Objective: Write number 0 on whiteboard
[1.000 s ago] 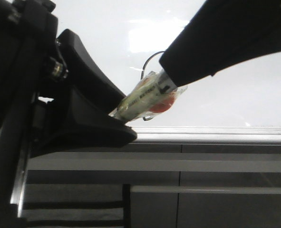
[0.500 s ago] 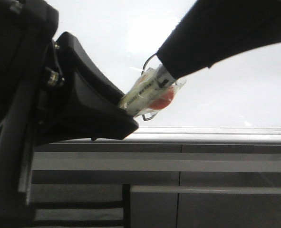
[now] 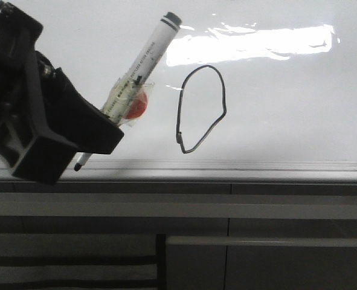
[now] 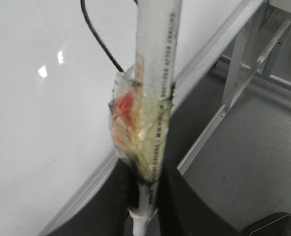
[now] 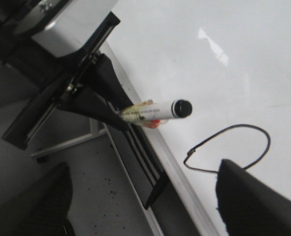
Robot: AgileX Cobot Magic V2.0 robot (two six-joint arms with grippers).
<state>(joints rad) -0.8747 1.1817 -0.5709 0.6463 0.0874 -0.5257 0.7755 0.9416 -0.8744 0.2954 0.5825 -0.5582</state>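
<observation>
The number 0 (image 3: 179, 118) is a thin black closed loop on the whiteboard (image 3: 287, 109), just above its silver edge rail (image 3: 257, 170). My left gripper (image 3: 106, 130) is shut on a white marker (image 3: 139, 66) wrapped in tape with an orange patch. The marker slants up and right, left of the loop and off the board. In the left wrist view the marker (image 4: 157, 59) sits between the jaws of the left gripper (image 4: 145, 196), with a piece of the loop (image 4: 98, 39) beyond. My right gripper (image 5: 147, 196) is open and empty, near the loop (image 5: 243, 126).
Below the board's rail are grey horizontal panels and rails (image 3: 226, 208). The right wrist view shows the left arm (image 5: 61, 49) holding the marker (image 5: 155, 110), a metal frame leg (image 5: 93, 130) and speckled grey floor (image 5: 115, 196) under the board's edge.
The right arm has left the front view. The left gripper has moved left with the marker, which now tilts more upright. The whole loop is uncovered.
</observation>
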